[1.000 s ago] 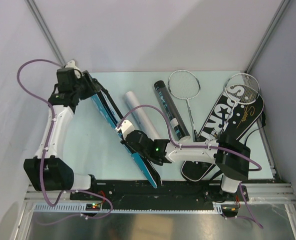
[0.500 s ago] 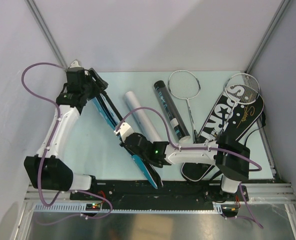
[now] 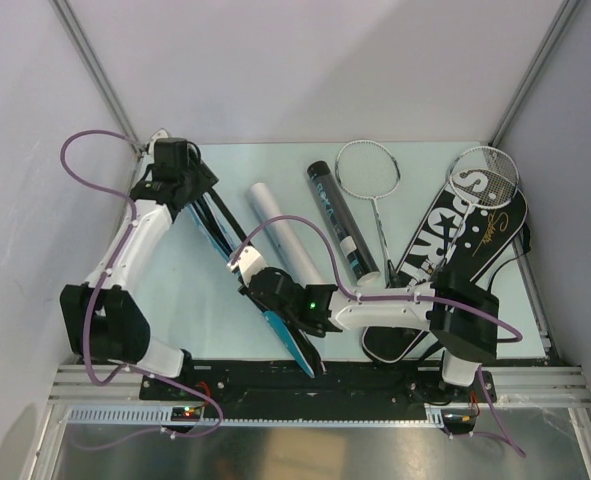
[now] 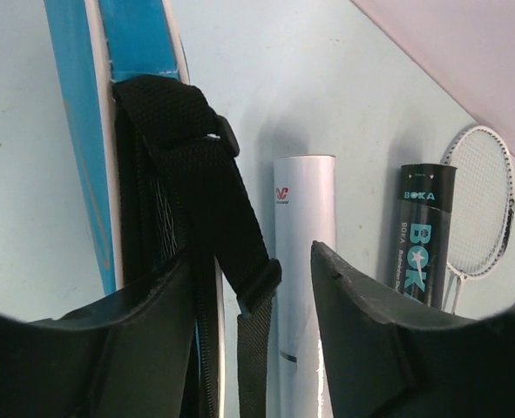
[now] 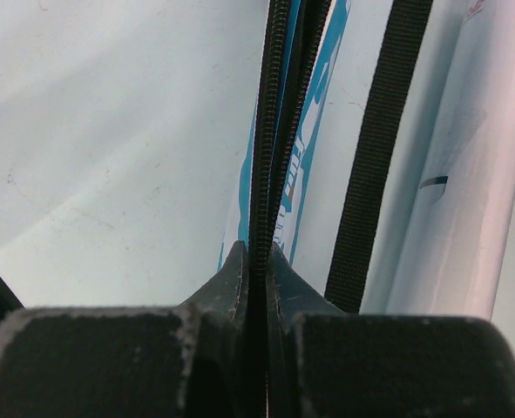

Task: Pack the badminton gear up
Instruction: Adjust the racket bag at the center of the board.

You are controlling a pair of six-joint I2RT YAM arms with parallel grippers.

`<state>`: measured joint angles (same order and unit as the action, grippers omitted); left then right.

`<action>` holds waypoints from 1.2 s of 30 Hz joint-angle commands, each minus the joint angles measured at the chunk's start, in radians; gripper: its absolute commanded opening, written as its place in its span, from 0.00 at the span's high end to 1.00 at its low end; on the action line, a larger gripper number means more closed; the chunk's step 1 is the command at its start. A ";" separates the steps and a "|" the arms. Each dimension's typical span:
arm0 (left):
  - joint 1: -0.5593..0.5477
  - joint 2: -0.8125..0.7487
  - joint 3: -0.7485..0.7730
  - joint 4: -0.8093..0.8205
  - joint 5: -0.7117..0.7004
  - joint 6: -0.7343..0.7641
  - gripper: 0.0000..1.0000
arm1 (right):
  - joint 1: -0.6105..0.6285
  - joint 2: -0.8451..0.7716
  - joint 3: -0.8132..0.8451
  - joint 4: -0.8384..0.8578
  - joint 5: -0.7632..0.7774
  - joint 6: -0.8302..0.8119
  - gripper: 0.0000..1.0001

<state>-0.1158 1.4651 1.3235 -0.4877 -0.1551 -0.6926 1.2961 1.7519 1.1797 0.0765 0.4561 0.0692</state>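
The blue racket cover is seen standing on its long edge across the table, with the left pincer set at its far end and the right one near its middle. The right pincer is pressed together on the cover's zipped rim, the zipper teeth being pinched between its fingertips. The cover's black strap runs just to the right of it, and the white tube lies beyond that strap. The left pincer is held at the far end of the cover with its fingers spread apart. The strap and its buckle are seen in the gap between them, though whether either pad is touched by the webbing cannot be made out from the wrist view. Just to the right of this pincer the white tube is laid, then the black tube, and beyond that a silver racket. Well to the right of both pincers the black "SPORT" cover is spread flat, a second silver racket showing its head at the far end
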 commanded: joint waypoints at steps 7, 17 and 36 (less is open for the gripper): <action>-0.008 -0.009 0.053 0.006 -0.059 0.048 0.82 | 0.012 -0.022 0.013 0.115 0.048 -0.009 1.00; 0.008 -0.152 0.075 -0.035 0.050 0.135 0.79 | -0.036 -0.011 0.013 0.045 0.051 0.113 1.00; 0.056 -0.200 0.008 -0.034 0.257 0.141 0.44 | -0.017 0.014 0.022 0.088 0.065 0.084 1.00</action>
<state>-0.0463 1.2232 1.3239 -0.5411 0.0845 -0.5922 1.2636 1.7599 1.1778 0.0856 0.4831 0.1650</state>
